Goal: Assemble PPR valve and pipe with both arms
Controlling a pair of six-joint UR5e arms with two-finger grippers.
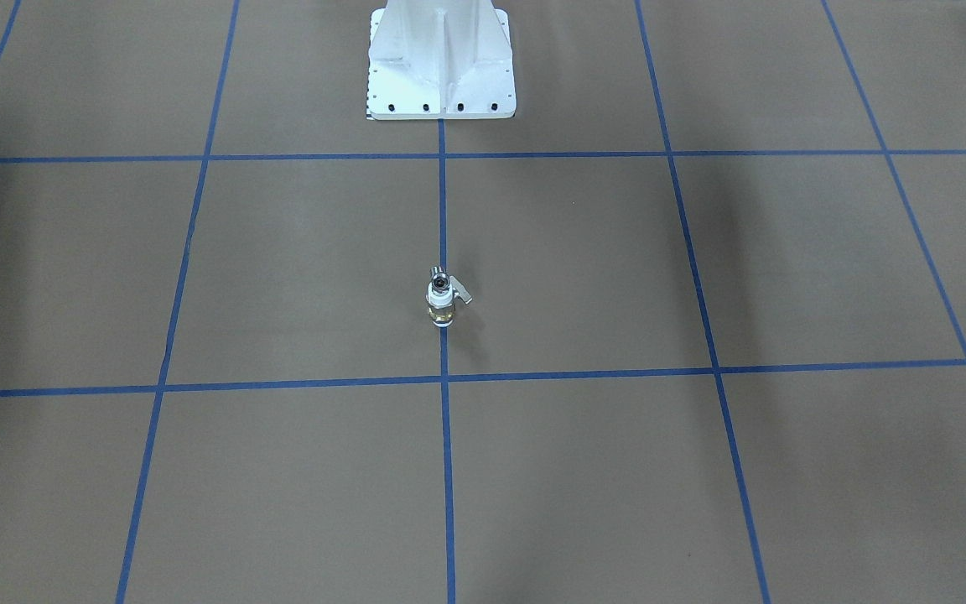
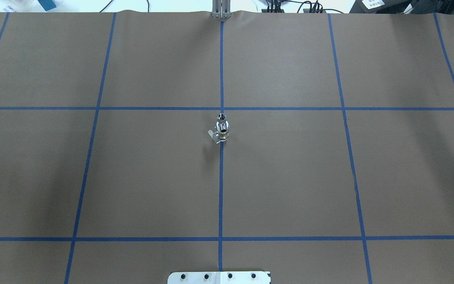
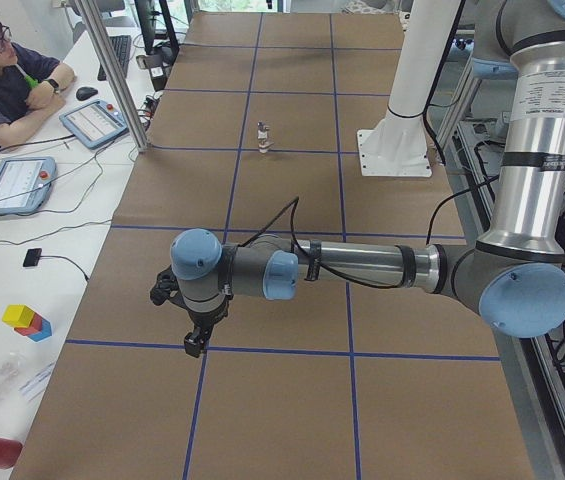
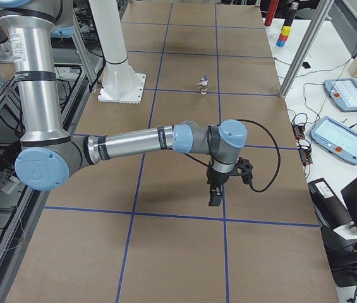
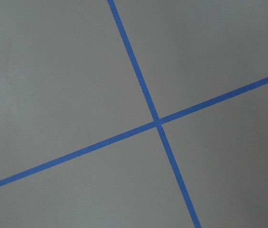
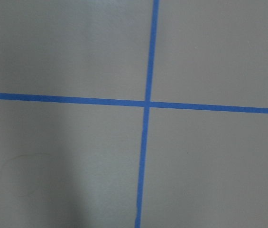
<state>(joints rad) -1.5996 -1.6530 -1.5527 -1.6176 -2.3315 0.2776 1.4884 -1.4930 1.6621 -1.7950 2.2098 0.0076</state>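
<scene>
The PPR valve (image 1: pixel 441 300), white over a brass band with a small silver lever, stands upright on the middle blue tape line. The chrome pipe (image 1: pixel 438 274) sits on top of it, joined to it. Both show in the overhead view, valve (image 2: pixel 222 136) and pipe (image 2: pixel 222 122), and small in the side views (image 3: pixel 263 138) (image 4: pixel 203 84). My left gripper (image 3: pixel 194 345) hangs over the table's left end, far from the valve. My right gripper (image 4: pixel 215 199) hangs over the right end. I cannot tell whether either is open or shut. Both wrist views show only brown paper and tape.
The white bolted base (image 1: pixel 441 75) stands at the robot's side of the table. A blue tape grid (image 2: pixel 221 177) covers the brown paper. An operator (image 3: pixel 2 80) sits at a side desk with tablets (image 3: pixel 12 185). Metal posts (image 4: pixel 301 57) stand at the far edge.
</scene>
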